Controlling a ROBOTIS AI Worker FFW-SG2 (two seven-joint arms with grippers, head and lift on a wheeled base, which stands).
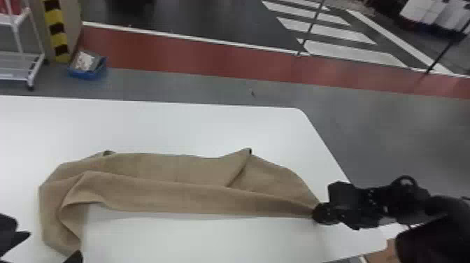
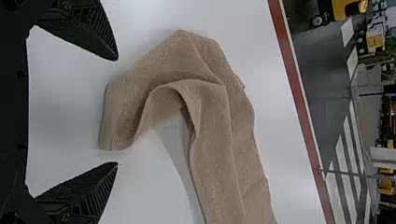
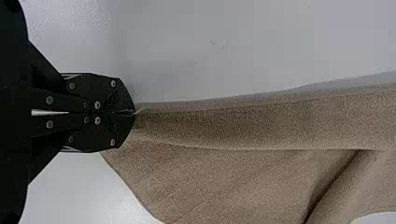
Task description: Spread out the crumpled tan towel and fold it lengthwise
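The tan towel [image 1: 157, 189] lies creased across the white table, its left part bending toward the near edge. At its right corner, my right gripper [image 1: 316, 214] holds the cloth pinched. In the right wrist view the right gripper [image 3: 133, 113] is shut on a gathered corner of the towel [image 3: 261, 121]. My left gripper [image 1: 52, 246] is at the lower left, by the towel's near left end. Seen from the left wrist, the left gripper [image 2: 116, 112] stands open, with the towel [image 2: 210, 112] beyond its fingertips and nothing between them.
The white table [image 1: 196, 129] has its far edge beyond the towel and its right edge slanting under my right arm. On the floor behind stand a blue bin [image 1: 87, 73] and a white wheeled rack [image 1: 21, 56] at the far left.
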